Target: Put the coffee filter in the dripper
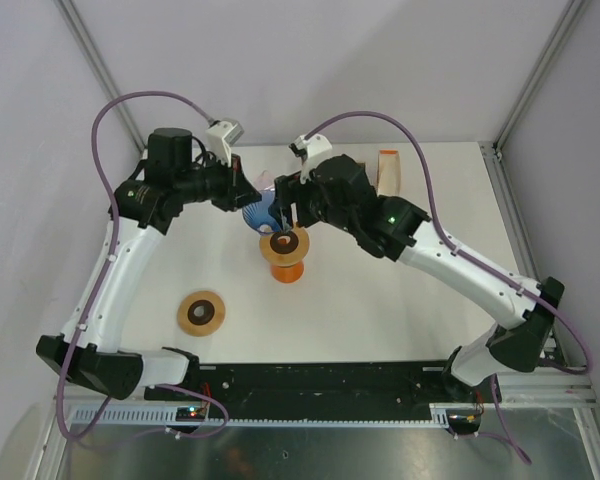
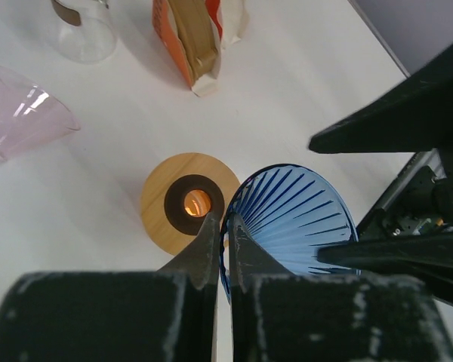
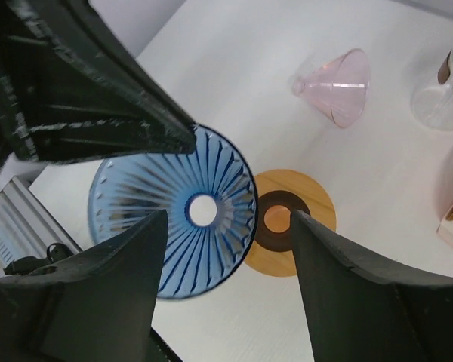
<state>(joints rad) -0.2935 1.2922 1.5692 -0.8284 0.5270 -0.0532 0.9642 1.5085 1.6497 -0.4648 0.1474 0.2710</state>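
Observation:
My left gripper [image 2: 226, 222] is shut on the rim of a blue ribbed cone dripper [image 2: 298, 219] and holds it above the table, beside a wooden ring on an orange stand [image 1: 283, 247]. The dripper also shows in the top view [image 1: 259, 213] and in the right wrist view [image 3: 174, 211]. My right gripper [image 3: 228, 219] is open and empty, just over the dripper and the wooden ring [image 3: 291, 222]. The left gripper [image 1: 242, 195] and the right gripper [image 1: 285, 212] are close together. Brown paper filters stand in an orange and white packet [image 2: 196, 41] at the back [image 1: 388, 172].
A pink cone dripper [image 2: 23, 113] lies on its side and a glass carafe [image 2: 83, 30] stands at the back; both show in the right wrist view, dripper [image 3: 336, 83] and carafe [image 3: 445, 94]. A second wooden ring [image 1: 202, 312] lies front left.

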